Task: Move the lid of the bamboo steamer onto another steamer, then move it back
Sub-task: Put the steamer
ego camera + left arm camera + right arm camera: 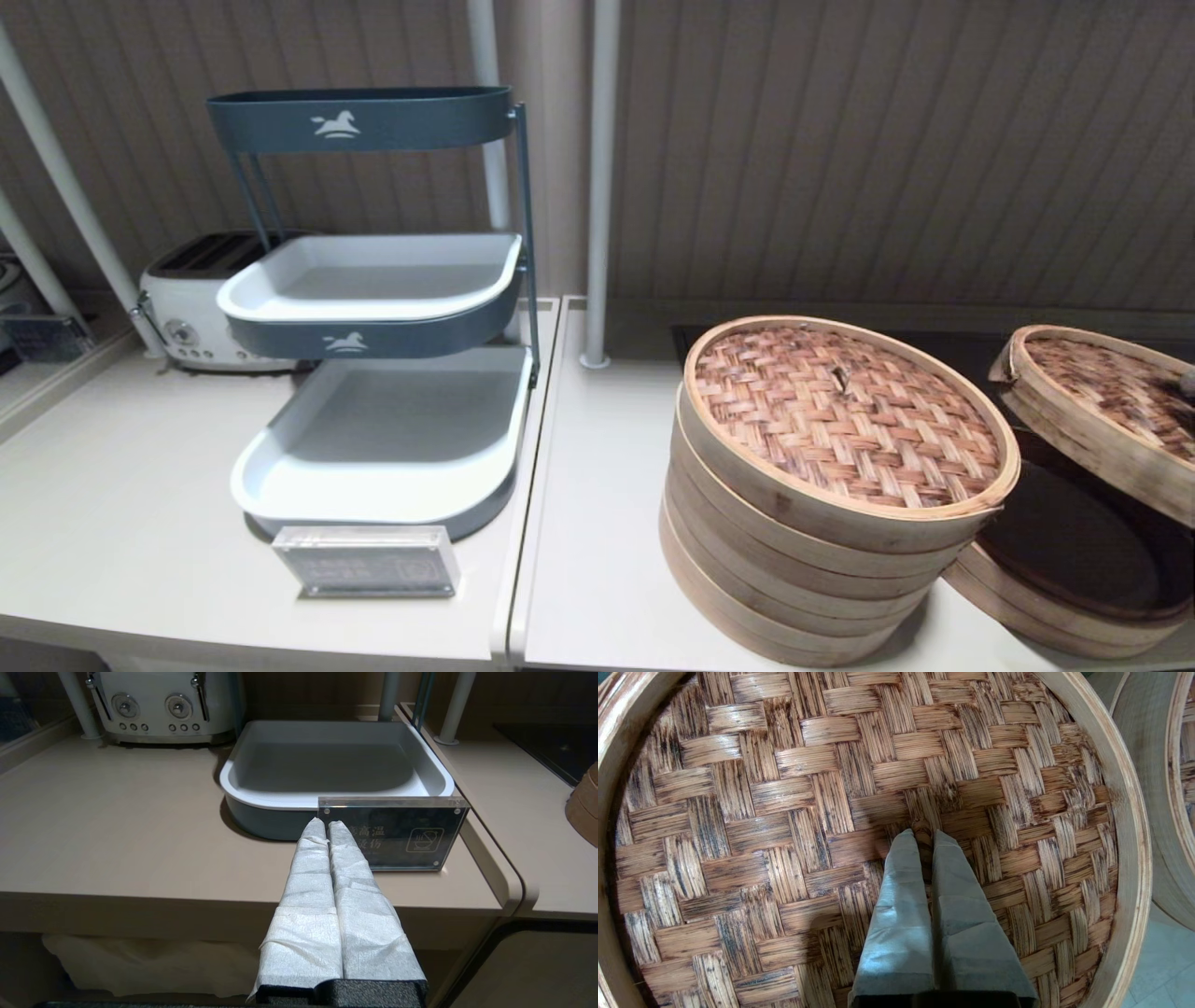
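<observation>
Right then, the lid (1102,411) hung tilted at the far right edge of the head view, lifted clear of the low steamer (1074,569) below it, whose dark inside showed open. Its left edge sat higher, its right side ran out of frame. The right gripper (924,833) showed in the right wrist view, its tips also just in at the right edge of the head view: padded fingers (901,905) pinched nearly together on the small dark handle (923,828) at the lid's centre, so the lid (784,812) hung from that grip. Woven reddish-brown top filled that view, pale band rim around it.

Tall steamer (812,560), a stack of pale rings, stood just left of the low one, near the front of the right counter (597,560). It carried its own woven lid (845,415) with a tiny stub (840,378) at centre. The held lid was beside it, not over it, not touching it.

Left gripper (327,826) sat parked low in front of the left counter (117,826), white-wrapped fingers (308,896) pressed together with nothing between. Its tips pointed at a clear sign (397,835) standing at the near edge. Behind the sign was the tiered rack (373,280), bottom tray (327,765) grey and white. Toaster (191,308) stood far left against the wall. Two white poles (597,187) rose behind the rack.
</observation>
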{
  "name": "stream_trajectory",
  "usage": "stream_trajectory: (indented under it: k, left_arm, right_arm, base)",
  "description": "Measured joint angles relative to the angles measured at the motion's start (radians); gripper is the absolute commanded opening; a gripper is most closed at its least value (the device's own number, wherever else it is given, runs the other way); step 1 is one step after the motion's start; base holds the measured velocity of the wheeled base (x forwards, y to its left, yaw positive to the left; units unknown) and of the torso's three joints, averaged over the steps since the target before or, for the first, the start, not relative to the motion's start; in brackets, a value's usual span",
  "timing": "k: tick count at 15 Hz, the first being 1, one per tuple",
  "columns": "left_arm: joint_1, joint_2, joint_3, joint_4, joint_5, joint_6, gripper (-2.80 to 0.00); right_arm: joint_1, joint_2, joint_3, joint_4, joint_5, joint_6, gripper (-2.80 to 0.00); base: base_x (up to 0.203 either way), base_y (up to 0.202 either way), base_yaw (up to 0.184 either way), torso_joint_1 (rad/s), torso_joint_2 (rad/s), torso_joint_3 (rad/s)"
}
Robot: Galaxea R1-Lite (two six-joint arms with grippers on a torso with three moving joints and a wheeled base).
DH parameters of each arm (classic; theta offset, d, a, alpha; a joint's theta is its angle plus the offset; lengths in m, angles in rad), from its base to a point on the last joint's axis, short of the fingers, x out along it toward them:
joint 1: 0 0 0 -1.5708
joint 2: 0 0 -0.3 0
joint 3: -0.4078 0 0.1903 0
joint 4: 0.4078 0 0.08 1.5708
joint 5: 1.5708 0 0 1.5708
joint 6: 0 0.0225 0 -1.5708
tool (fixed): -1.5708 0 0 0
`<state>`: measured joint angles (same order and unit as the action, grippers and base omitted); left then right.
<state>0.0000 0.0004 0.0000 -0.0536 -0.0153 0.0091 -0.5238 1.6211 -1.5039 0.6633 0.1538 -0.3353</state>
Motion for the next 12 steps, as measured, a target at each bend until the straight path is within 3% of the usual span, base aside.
stream_trajectory:
  k: [12]
  left_arm:
    - [0.000, 0.000, 0.000, 0.000, 0.000, 0.000, -2.80]
  right_arm:
    - [-0.002, 0.020, 0.088, -0.088, 0.003, 0.000, -2.80]
  base:
    - [0.000, 0.000, 0.000, 0.000, 0.00, 0.000]
